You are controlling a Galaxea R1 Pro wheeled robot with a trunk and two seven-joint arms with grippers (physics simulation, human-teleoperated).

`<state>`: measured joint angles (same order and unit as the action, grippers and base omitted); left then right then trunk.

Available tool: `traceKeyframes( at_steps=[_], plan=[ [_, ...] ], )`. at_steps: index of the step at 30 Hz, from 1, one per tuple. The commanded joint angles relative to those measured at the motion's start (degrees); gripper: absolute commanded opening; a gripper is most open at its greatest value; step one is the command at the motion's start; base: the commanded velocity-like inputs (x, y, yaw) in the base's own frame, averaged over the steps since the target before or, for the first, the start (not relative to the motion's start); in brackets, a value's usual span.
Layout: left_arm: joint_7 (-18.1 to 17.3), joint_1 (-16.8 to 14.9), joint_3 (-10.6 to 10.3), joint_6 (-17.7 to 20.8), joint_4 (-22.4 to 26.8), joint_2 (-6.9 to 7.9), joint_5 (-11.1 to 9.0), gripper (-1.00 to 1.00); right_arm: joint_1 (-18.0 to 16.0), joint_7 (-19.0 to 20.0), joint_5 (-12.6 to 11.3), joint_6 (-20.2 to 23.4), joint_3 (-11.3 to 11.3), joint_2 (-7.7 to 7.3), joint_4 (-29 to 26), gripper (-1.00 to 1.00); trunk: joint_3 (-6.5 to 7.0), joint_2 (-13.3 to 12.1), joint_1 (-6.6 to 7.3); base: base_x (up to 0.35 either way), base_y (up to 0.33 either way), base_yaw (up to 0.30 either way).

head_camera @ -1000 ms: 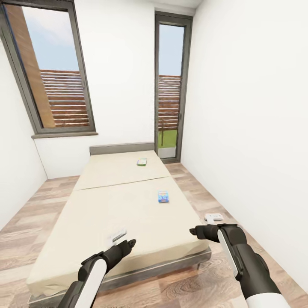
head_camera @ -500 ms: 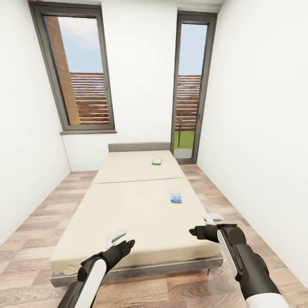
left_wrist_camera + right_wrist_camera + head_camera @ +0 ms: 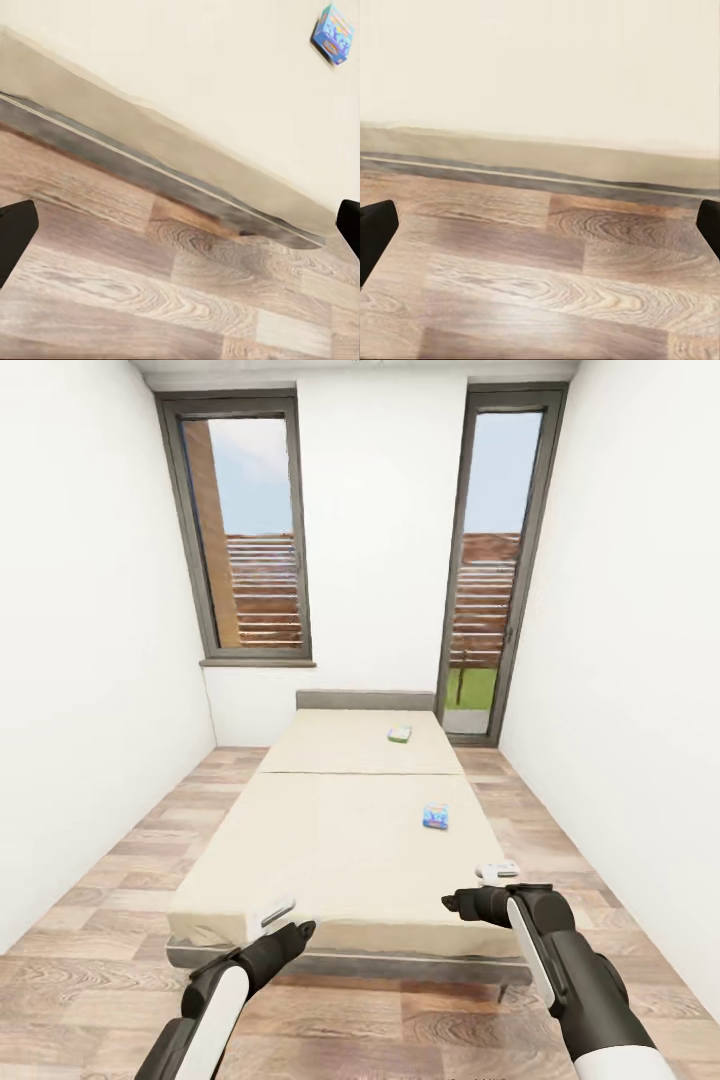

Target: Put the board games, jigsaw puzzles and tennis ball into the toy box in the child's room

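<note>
Facing foot of low beige-mattress bed (image 3: 330, 840) from wood-plank floor (image 3: 100, 1000). Risk, as judged: blue flat game box (image 3: 435, 817) and green-white flat game box (image 3: 400, 734) lie far up mattress; reaching from here likely falls short. Left gripper (image 3: 285, 920) and right gripper (image 3: 470, 887) held forward, low, over bed's foot edge; both spread, empty.

Both arms reach forward, held low. The left gripper (image 3: 283, 916) and the right gripper (image 3: 478, 888) have fingers spread wide, holding nothing.
</note>
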<state>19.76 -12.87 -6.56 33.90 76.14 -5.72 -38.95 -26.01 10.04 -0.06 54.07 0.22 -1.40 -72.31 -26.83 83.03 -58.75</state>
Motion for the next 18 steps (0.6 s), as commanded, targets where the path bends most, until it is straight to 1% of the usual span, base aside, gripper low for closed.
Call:
traceKeyframes(
  at_steps=[1,13,18],
  plan=[
    [0.5,-0.1,-0.1,0.1,0.1,0.01,-0.6,1.0,0.0,0.1,0.0,0.3,0.0,-0.02,-0.1,1.0,-0.07,0.0,0.02,-0.226,-0.209,0.296],
    [0.6,-0.1,0.0,0.1,0.0,0.04,-0.5,1.0,0.0,0.1,0.1,0.2,0.1,-0.01,-0.1,1.0,-0.07,0.0,0.02,-0.226,-0.21,0.296],
    [0.6,-0.1,0.0,0.1,0.0,0.08,-0.5,1.0,0.0,0.0,0.1,0.2,0.1,-0.01,-0.1,1.0,-0.07,0.0,0.02,-0.179,-0.228,0.294]
  ],
)
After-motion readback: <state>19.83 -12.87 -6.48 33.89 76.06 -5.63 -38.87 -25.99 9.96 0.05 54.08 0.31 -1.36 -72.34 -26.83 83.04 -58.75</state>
